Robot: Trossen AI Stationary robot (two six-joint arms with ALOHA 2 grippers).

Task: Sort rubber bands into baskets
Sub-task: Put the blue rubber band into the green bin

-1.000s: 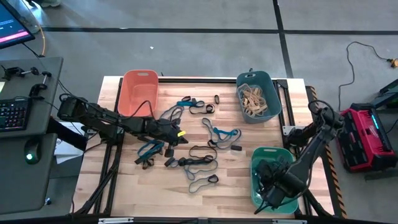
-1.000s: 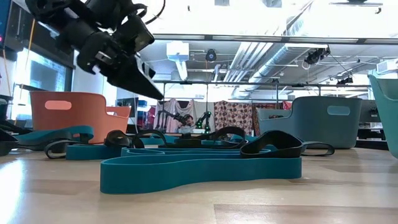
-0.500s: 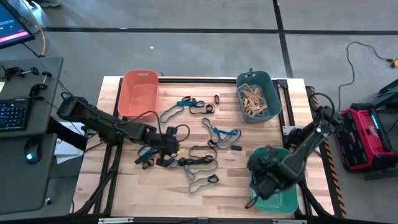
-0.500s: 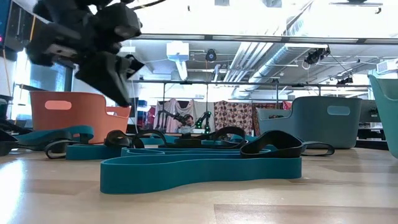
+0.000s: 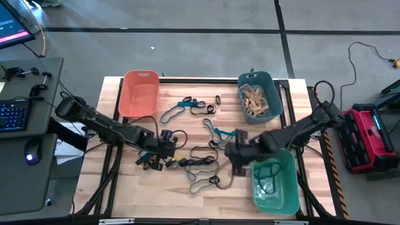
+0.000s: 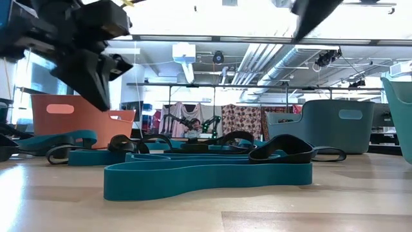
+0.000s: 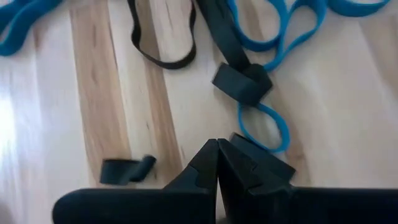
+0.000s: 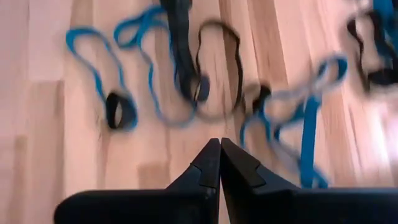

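Blue and black rubber bands [image 5: 199, 164] lie tangled across the middle of the wooden tabletop [image 5: 119, 194]. Tan bands fill the dark teal basket [image 5: 259, 97] at the far right corner, the orange basket [image 5: 139, 92] stands at the far left, and the green basket [image 5: 274, 184], near the right edge at the front, holds a dark loop. The left pincer [image 5: 171, 149] hangs low over the left side of the pile, fingers clenched together on nothing. The right pincer [image 5: 232, 151] reaches over the pile's right side, just beside the green basket, its fingers also pressed together and empty.
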